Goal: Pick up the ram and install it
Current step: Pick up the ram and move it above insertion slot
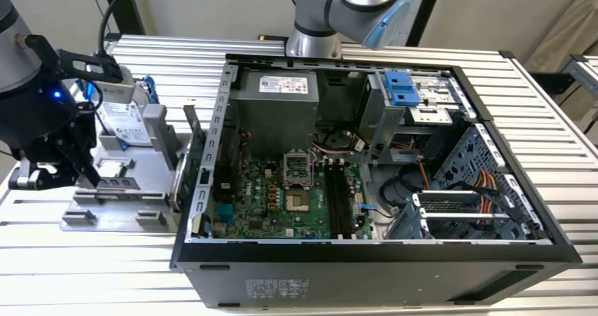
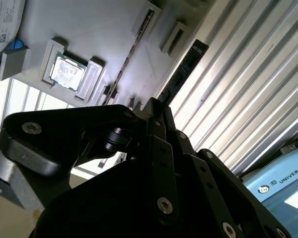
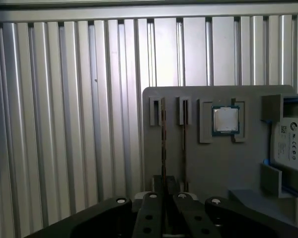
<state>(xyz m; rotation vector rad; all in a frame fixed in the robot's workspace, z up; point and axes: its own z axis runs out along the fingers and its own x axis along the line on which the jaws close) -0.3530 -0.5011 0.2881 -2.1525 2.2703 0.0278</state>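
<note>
The ram (image 3: pixel 163 144) is a long thin stick held on its edge, lifted out of its slot at the rim side of the grey holder (image 3: pixel 213 163). In the second wrist view the ram (image 2: pixel 181 72) runs dark and narrow out from the fingertips. My gripper (image 3: pixel 164 191) is shut on its middle, and the black linkage of the gripper (image 2: pixel 156 106) spreads out behind the fingers. In the exterior view the gripper (image 1: pixel 92 179) hangs over the holder (image 1: pixel 112 218), at that view's left, beside the open computer case (image 1: pixel 374 253). The black motherboard slots (image 1: pixel 338 200) lie inside the case.
A second thin stick (image 3: pixel 184 148) stands in the neighbouring slot. A square silver processor chip (image 3: pixel 224 120) and a hard drive (image 3: pixel 290 144) in a blue frame also sit on the holder. Another arm's base (image 1: pixel 313 39) stands behind the case on the ribbed metal table (image 1: pixel 84 274).
</note>
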